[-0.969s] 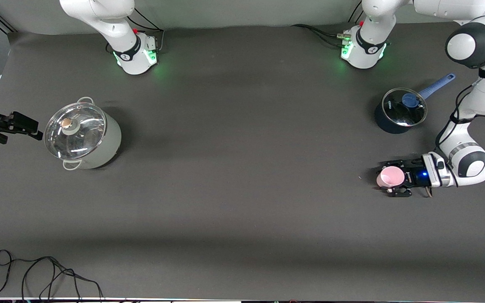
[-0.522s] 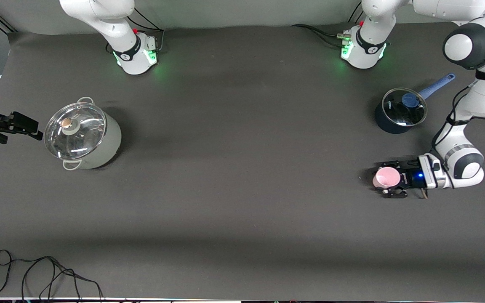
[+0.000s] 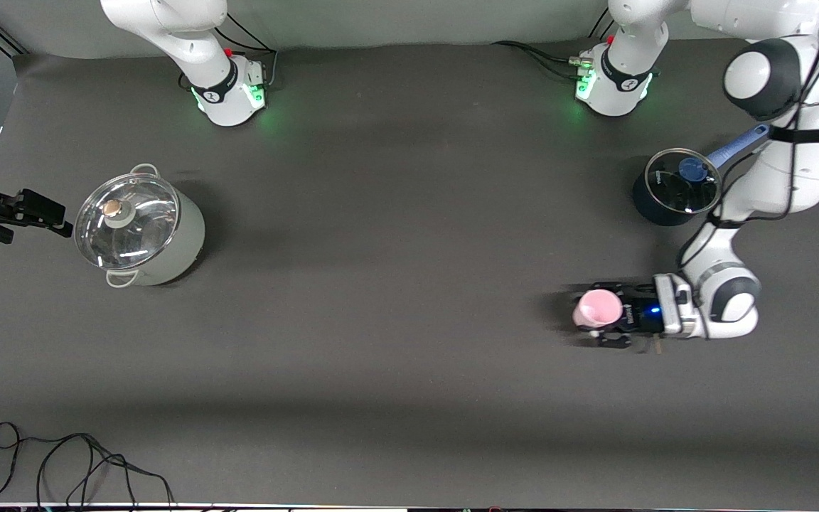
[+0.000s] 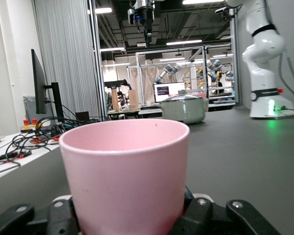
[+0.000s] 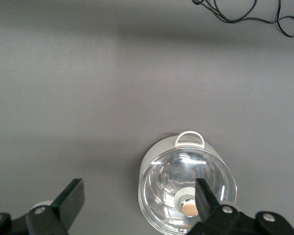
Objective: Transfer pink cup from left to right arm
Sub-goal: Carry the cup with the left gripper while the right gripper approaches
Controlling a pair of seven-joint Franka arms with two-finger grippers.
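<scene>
The pink cup (image 3: 598, 307) stands upright between the fingers of my left gripper (image 3: 608, 314), which is shut on its lower wall over the dark mat, toward the left arm's end of the table. In the left wrist view the cup (image 4: 125, 176) fills the foreground, with the left gripper (image 4: 127, 215) clamped on both sides of it. My right gripper (image 3: 50, 215) waits open at the right arm's end, beside the lidded grey pot (image 3: 139, 231). The right wrist view shows the right gripper (image 5: 138, 191) holding nothing.
The grey pot (image 5: 186, 186) with a glass lid stands near the right gripper. A dark blue saucepan (image 3: 672, 190) with lid and blue handle sits near the left arm's base. A black cable (image 3: 75, 462) lies at the table's edge nearest the front camera.
My left gripper has carried the pink cup across the table toward the right arm's end. The right arm has not moved.
</scene>
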